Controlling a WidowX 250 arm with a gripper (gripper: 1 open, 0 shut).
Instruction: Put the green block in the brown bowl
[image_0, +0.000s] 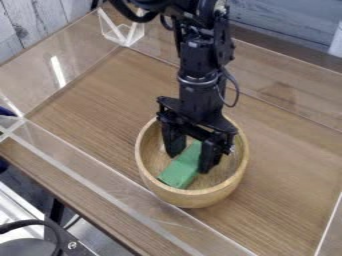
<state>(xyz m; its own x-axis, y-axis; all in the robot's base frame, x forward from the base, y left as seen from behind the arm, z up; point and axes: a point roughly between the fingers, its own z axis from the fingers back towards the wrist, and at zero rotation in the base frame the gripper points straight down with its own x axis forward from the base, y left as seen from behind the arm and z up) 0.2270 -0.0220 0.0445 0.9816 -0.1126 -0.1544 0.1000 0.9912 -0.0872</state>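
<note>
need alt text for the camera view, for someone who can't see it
A black robot arm reaches straight down into a brown bowl on a wooden table, its gripper open over a green block lying inside the bowl. Clear walls edge the table.

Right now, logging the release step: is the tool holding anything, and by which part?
Nothing is held. The tool stands open, pointing down over the flat bright green block, which lies inside the round light brown wooden bowl.
</note>
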